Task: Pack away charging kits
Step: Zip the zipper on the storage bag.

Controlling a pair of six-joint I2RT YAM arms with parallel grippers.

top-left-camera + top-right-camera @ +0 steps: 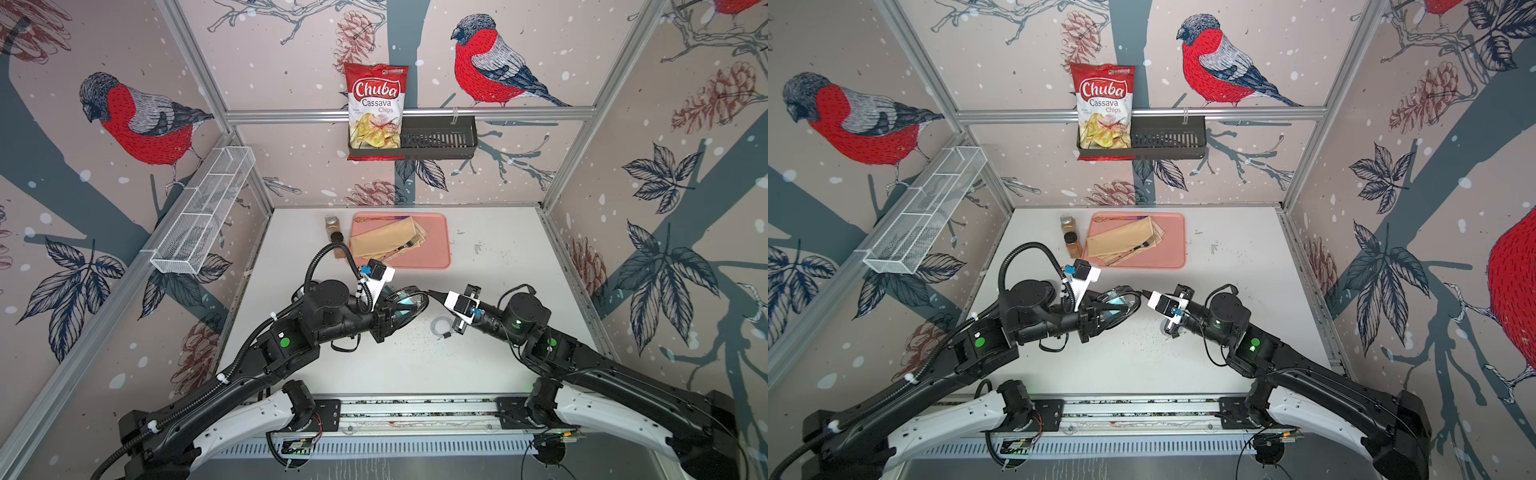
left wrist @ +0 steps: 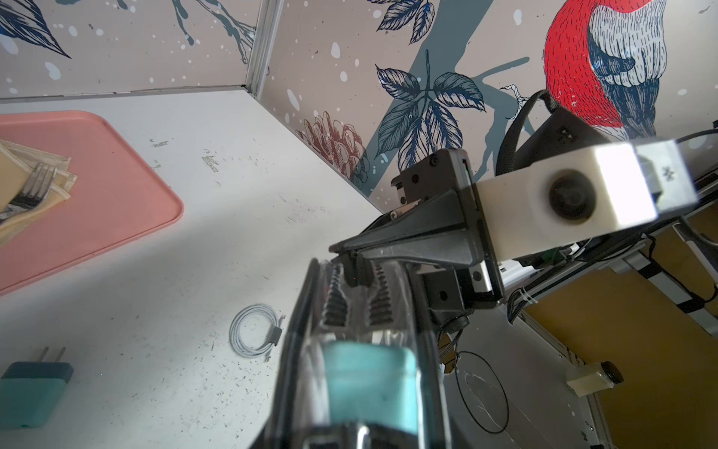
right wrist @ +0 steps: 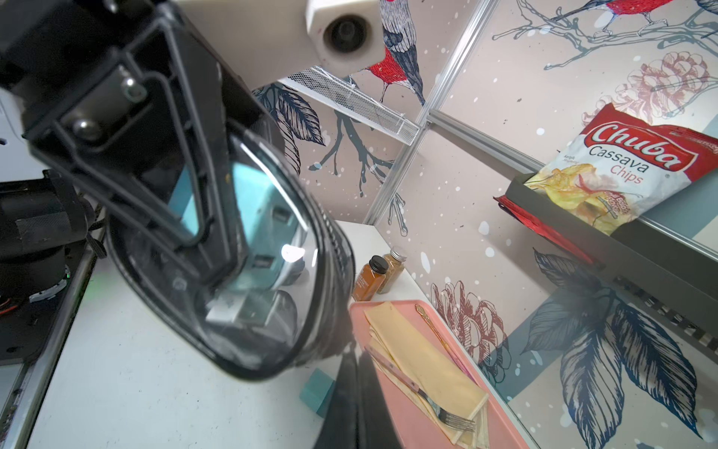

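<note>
Left gripper (image 1: 401, 307) is clamped on a black oval case (image 1: 409, 300), jaws part closed with the case between them, held up off the table (image 1: 498, 257). One finger (image 3: 155, 175) lies across the clear lid. The case sits on edge, tilted, with its rim pointing at the right gripper (image 1: 430, 292). A teal adapter (image 2: 369, 385) sits inside the case, right between the left jaws, and shows through the lid in the right wrist view too (image 3: 268, 217).

Right gripper: jaws pressed tight together. Its fingertips (image 2: 344, 248) meet the case rim directly opposite the left gripper, touching or almost. Can't tell if they pinch anything there.

A loose adapter (image 2: 33, 392), teal with prongs out, lies flat on the table below the left gripper, off toward the tray side. The right wrist view puts it (image 3: 316, 390) just beside the right gripper's tips, lower down.

A coiled white cable (image 1: 441, 326) lies flat on the table, below and just beside the right gripper's wrist and apart from the case; it also shows in the left wrist view (image 2: 254, 334).

A pink tray (image 1: 440, 237) lies beyond both grippers with a napkin (image 1: 386, 243) and fork (image 1: 409, 243) on it. Two brown spice jars (image 1: 334, 232) stand just beside the tray, on the left gripper's side. A chips bag (image 1: 376, 108) stands in a black wall basket (image 1: 440, 143), high above and beyond the grippers. A white wire basket (image 1: 203, 212) hangs on the wall at the left gripper's side.
</note>
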